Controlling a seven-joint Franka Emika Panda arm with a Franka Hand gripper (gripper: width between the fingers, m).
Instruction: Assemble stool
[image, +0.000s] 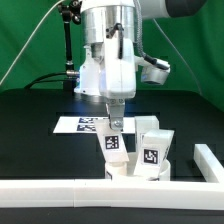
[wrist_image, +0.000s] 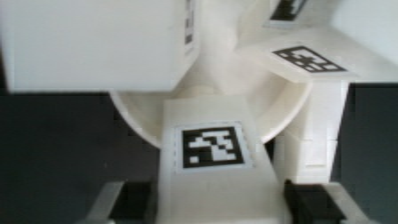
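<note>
From the exterior view's left, I had the gripper (image: 114, 124) clamped on a leg (image: 113, 147), its long axis upright, directly below the fingers (wrist_image: 130, 196). The seat (image: 128, 174) sat right under it by the rail (image: 60, 189); another leg (image: 152, 150) leaned just right.

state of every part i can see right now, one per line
gripper: jaws shut on a leg, pointing down
held leg: upright, over the seat
seat: flat on the table by the rail
second leg: leaning, free
rail: lying flat
marker board: flat, untouched
</note>
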